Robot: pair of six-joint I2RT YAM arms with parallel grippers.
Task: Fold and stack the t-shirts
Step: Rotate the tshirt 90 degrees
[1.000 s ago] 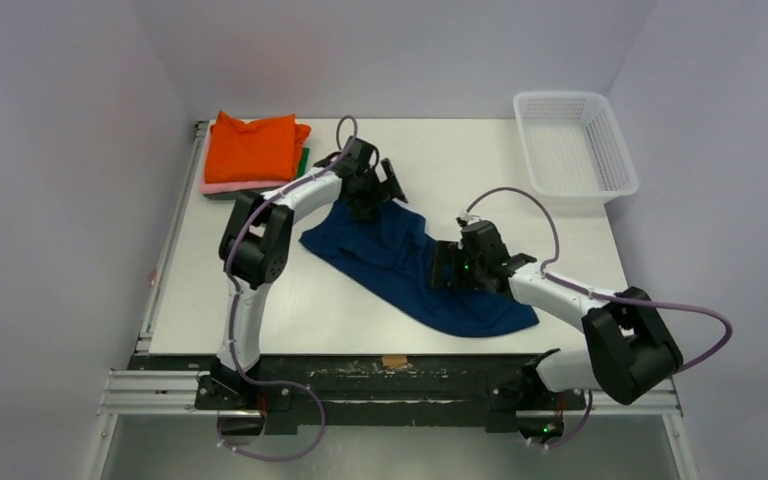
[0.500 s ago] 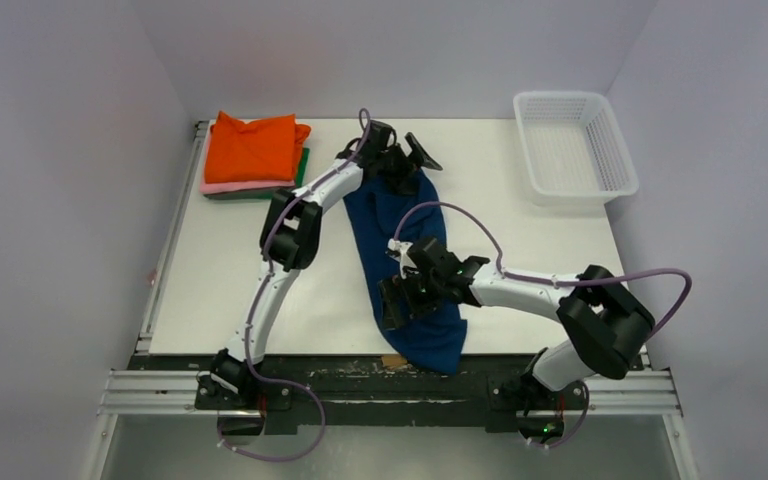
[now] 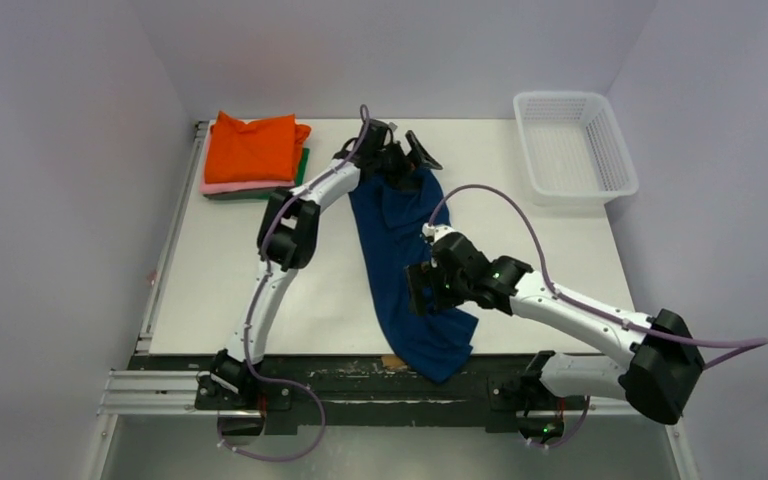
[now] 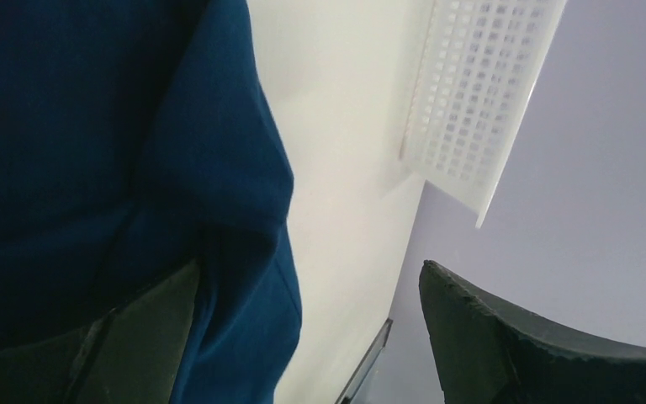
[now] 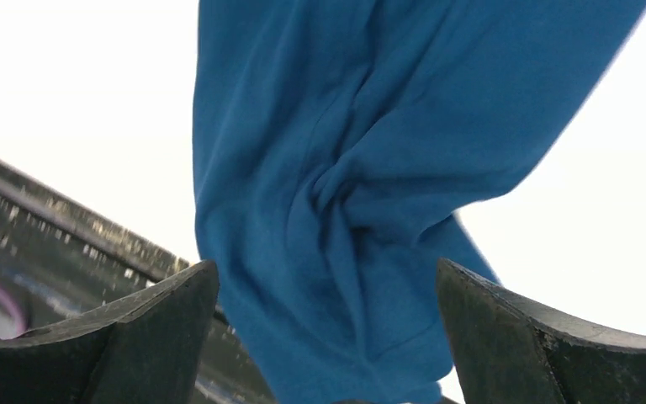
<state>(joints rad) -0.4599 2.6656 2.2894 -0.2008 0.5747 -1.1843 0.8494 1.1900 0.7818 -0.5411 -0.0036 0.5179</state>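
- Left arm [image 3: 272,288]: slim white tube links between bulky black joint housings.
- Right arm [image 3: 575,310]: the same white links, with one large black joint block.
- A lilac cable [image 3: 520,205] loops loosely along each arm down to the black bases [image 3: 222,385] at the bench's near edge.
- Right gripper [image 5: 328,337] fingers [image 5: 521,337]: dark grey, curved, with rough, gritty edges.

Navy t-shirt [image 3: 390,250]: soft matt cloth, creased. Basket [image 3: 560,97]: white plastic mesh. Table [image 3: 210,290]: smooth, matt white. Frame rail [image 3: 150,392]: bare silver metal.
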